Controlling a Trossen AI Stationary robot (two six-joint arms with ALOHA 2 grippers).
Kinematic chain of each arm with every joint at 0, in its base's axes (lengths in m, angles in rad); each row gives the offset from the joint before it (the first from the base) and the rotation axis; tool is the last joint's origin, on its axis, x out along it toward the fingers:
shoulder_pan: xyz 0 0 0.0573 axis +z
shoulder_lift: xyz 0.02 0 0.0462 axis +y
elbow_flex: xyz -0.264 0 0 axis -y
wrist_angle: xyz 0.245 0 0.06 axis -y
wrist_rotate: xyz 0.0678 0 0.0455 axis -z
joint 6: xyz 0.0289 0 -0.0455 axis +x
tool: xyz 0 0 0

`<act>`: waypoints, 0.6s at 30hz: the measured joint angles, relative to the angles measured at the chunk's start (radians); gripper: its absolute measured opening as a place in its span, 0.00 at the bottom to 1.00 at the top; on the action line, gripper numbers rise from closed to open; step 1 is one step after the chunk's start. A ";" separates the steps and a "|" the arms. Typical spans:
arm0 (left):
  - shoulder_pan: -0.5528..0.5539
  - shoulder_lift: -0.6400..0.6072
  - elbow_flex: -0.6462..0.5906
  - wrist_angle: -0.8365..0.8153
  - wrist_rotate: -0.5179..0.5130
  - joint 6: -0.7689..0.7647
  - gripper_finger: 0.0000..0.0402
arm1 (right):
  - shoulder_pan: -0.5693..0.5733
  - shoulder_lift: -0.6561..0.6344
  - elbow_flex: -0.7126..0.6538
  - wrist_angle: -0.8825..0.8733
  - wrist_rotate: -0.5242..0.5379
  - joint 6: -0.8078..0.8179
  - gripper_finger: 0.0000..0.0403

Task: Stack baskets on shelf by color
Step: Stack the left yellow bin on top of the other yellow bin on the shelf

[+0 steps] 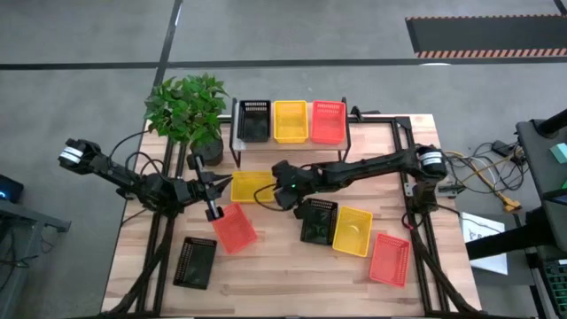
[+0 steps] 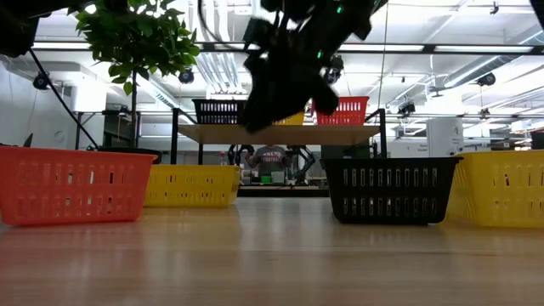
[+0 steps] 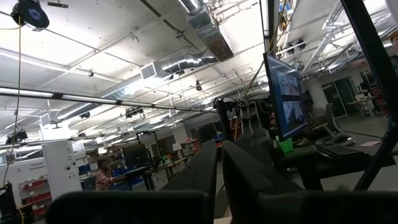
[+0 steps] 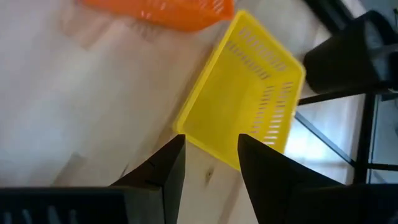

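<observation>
The shelf [image 1: 292,142] stands at the table's far edge and bears one black basket [image 1: 254,120], one yellow [image 1: 290,120] and one orange [image 1: 328,121]. On the table rest a yellow basket [image 1: 251,187], an orange one [image 1: 233,228], two black ones [image 1: 195,262] [image 1: 317,221], another yellow [image 1: 352,230] and another orange [image 1: 388,259]. My right gripper [image 1: 270,190] [image 4: 211,146] is open and hovers above the yellow basket [image 4: 239,93], raised well off the table in the low view [image 2: 280,81]. My left gripper [image 1: 217,188] [image 3: 219,168] is shut, beside that basket's left end, pointing upward.
A potted plant [image 1: 188,111] stands left of the shelf, close behind my left arm. The two grippers are near each other at the table's middle. Bare tabletop [image 1: 283,283] lies along the near edge. Cables and equipment [image 1: 496,177] sit off the right side.
</observation>
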 joint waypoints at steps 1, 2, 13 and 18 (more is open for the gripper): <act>0.000 0.000 0.000 0.000 0.000 0.000 0.03 | -0.001 0.016 0.000 0.012 0.021 -0.010 0.36; 0.000 0.000 0.000 0.000 0.000 0.000 0.03 | -0.003 0.031 0.000 0.028 0.048 -0.021 0.36; 0.000 0.003 -0.001 0.000 0.000 0.002 0.03 | -0.013 0.132 0.037 0.055 0.122 -0.153 0.40; -0.001 0.003 -0.002 0.000 0.000 0.003 0.03 | -0.017 0.225 0.104 0.047 0.126 -0.204 0.39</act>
